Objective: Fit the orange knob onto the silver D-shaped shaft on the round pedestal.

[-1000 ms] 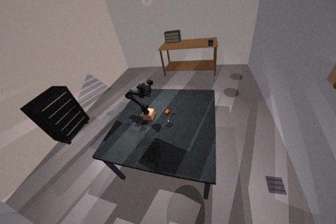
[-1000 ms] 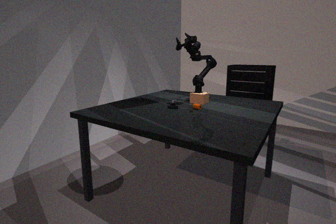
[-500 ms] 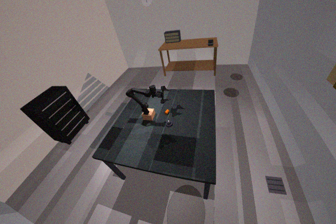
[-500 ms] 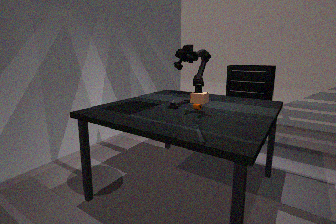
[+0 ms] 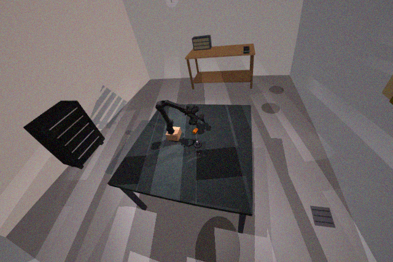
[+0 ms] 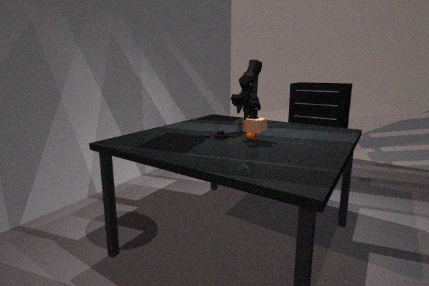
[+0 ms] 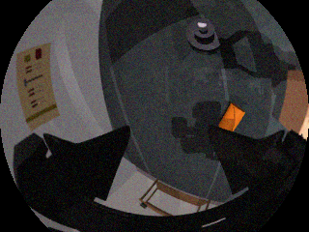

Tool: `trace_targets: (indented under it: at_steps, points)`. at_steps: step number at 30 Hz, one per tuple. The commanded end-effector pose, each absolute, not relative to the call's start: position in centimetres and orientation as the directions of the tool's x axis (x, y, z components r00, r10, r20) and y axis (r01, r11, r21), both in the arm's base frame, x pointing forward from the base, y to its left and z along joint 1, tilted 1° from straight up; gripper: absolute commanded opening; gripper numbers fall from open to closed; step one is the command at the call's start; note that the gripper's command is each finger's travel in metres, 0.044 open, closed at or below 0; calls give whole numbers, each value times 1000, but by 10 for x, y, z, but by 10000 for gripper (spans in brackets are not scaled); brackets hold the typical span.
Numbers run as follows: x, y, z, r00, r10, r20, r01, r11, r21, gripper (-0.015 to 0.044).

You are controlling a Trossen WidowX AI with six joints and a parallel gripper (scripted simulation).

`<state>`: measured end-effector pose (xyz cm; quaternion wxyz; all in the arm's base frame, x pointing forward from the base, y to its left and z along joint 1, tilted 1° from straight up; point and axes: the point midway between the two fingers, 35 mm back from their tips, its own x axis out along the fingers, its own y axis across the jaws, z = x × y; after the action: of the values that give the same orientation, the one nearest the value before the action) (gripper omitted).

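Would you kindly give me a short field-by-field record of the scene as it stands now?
gripper: open, empty, above the table
knob: orange, on the table, apart from the fingers
shaft: silver, upright on the pedestal, bare
knob vs pedestal: apart, knob nearer the arm's base block
task state: knob not yet picked up
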<state>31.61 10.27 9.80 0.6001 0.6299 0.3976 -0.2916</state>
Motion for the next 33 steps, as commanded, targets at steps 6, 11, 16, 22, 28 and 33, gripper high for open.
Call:
trace_targets:
  at_steps: [6, 11, 16, 22, 28, 33]
  points:
    - [238, 124, 28, 8, 14, -1000, 979, -202, 5, 440]
    - [236, 125, 28, 7, 15, -1000, 979, -201, 4, 440]
    - [235, 126, 22, 7, 15, -1000, 979, -201, 4, 440]
    - [235, 126, 2, 7, 15, -1000, 979, -201, 4, 440]
    - [235, 126, -3, 7, 15, -1000, 979, -201, 4, 440]
    - [235, 127, -12, 7, 15, -1000, 979, -201, 4, 440]
